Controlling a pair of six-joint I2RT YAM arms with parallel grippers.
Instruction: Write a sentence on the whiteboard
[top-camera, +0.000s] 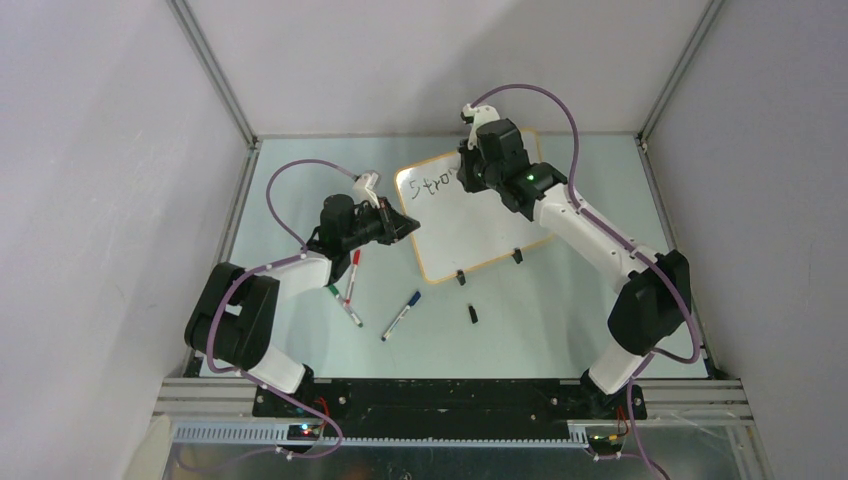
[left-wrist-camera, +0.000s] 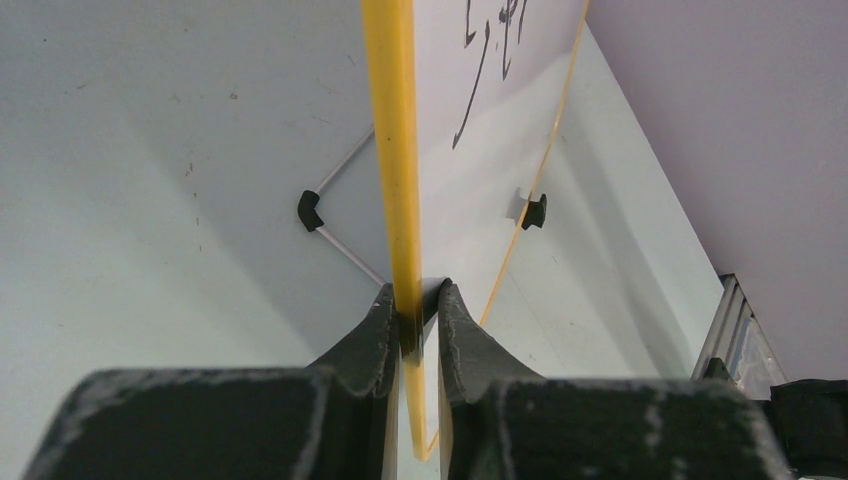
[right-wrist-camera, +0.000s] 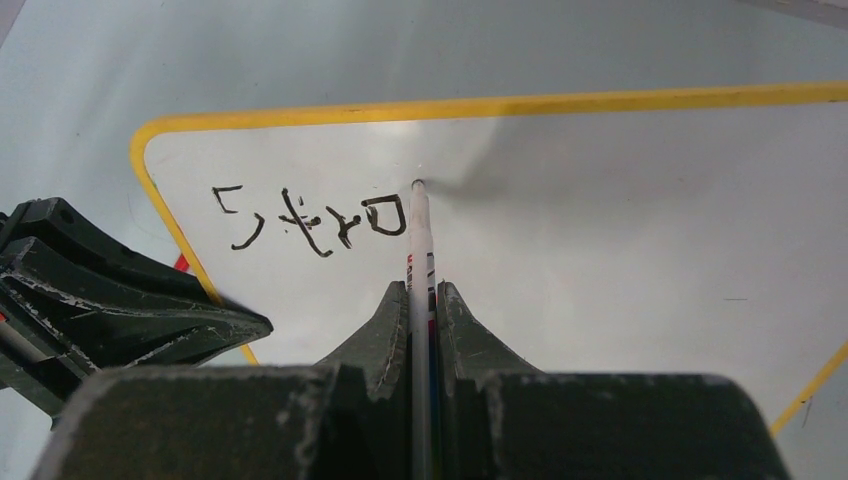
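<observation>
Whiteboard (top-camera: 495, 230) sits toward the far middle of the table (top-camera: 560, 310), and my left gripper (left-wrist-camera: 412, 312) is clamped on the yellow rim of its left edge. My right gripper (right-wrist-camera: 422, 298) is closed tight on a white marker (right-wrist-camera: 419, 225), its tip on the board just past the last letter of the sentence (right-wrist-camera: 310, 215), black lettering reading "Stro". 3 spare markers (top-camera: 402, 315) and 1 small black cap (top-camera: 473, 313) lie nearer me, apart from the board.

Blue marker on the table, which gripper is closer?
Left. The left gripper clamps the whiteboard's left edge just beyond the blue marker; the right gripper holds a pen at the board's far edge.
</observation>
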